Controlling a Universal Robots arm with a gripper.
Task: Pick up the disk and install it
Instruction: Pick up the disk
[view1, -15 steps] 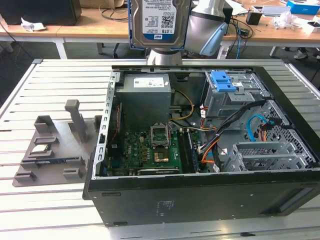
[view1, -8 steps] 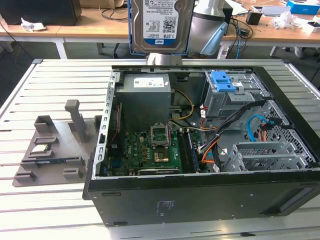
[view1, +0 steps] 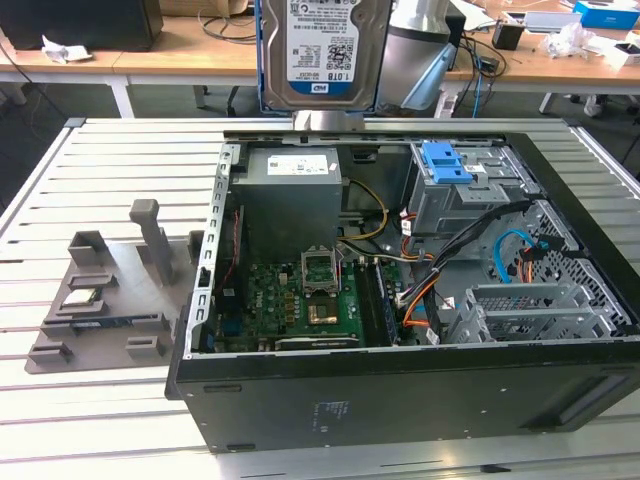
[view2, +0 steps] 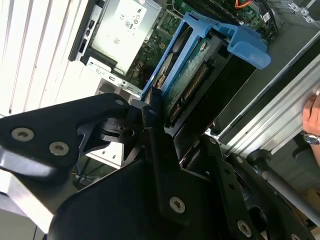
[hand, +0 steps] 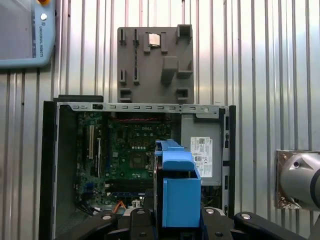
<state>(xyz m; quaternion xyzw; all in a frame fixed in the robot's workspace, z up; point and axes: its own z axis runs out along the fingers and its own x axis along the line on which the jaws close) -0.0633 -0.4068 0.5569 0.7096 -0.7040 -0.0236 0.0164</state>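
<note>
In the exterior view, the disk (view1: 320, 50) hangs up high, over the back wall of the open case (view1: 400, 400). It stands on end, long side up and down, with its label facing the camera. The bay with the blue bracket (view1: 445, 160) is lower down and toward the exterior view's right of the disk, well apart from it. A grey tray (view1: 140, 300) lies beside the case on the exterior view's left, with a chip (view1: 80, 297) on it.

In the second wrist view, the gripper (view2: 170, 120) has its black fingers (view2: 150, 120) squeezed tight on one short end of the disk (view2: 200, 65). The disk's long side points straight out from the gripper, toward the case. A person's hand (view2: 312, 112) is off by the table's side, well away from the disk.

In the first wrist view, the disk (hand: 177, 195) sticks out from the gripper (hand: 175, 222), seen end on. The open case (hand: 50, 165) lies under it, and the tray (hand: 155, 65) lies past the case. I think the disk is lifted but not yet in its bay.
</note>
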